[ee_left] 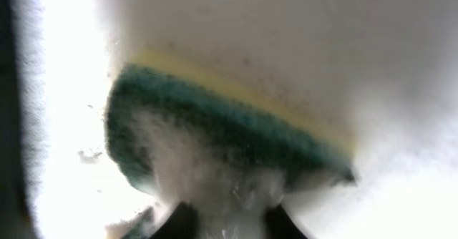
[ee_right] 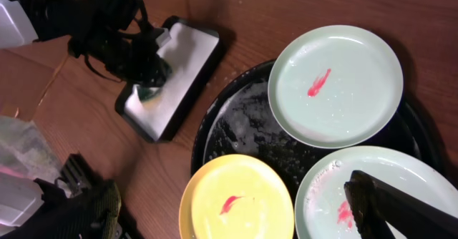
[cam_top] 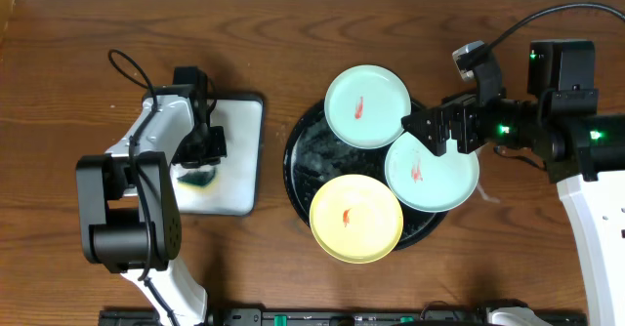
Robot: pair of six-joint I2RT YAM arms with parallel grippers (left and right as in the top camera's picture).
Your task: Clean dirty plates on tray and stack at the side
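Observation:
The black tray holds three dirty plates with red smears: a mint one at the back, a mint one at the right and a yellow one at the front. My right gripper hovers open and empty above the tray, over the right mint plate's edge; one dark finger shows above that plate. My left gripper is shut on a foamy green-and-yellow sponge resting on the white rectangular tray.
The white tray with dark rim sits left of the black tray on the brown wood table. The left arm's base stands at the front left. The right arm's body fills the right edge. Bare wood lies right of the black tray.

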